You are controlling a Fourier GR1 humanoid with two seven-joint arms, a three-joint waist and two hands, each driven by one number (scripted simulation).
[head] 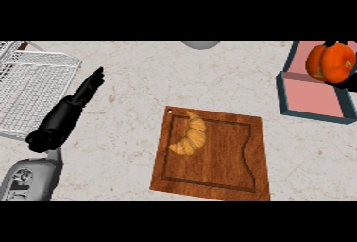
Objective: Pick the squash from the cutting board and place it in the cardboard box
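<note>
Hangs at the far right corner of the worktop (125, 61): squash (333, 64), orange and ribbed, off the cutting board (230, 160) and above the far end of the cardboard box (280, 92). Clasped by the right hand (349, 83), dark fingers curled round it above and below, most of the hand hidden behind the fruit or cut by the view's edge. Cannot tell how high above the box floor.

Step in hand, by the look of it: the placing. To do it well:

- Bring the squash toward the middle of the box's pink floor, away from the teal walls, since it sits near the far rim now.
- Lower straight down, keeping the fruit level, until its underside meets the floor.
- Uncurl the fingers only once it rests; round and likely to roll if let go early.
- Lift out upward, clear of the walls.

Elsewhere: left hand (87, 90) resting near the left edge, fingers straight and together, just beside a wire rack (28, 90). Leave the croissant (190, 134) on the board's far left part alone.
</note>
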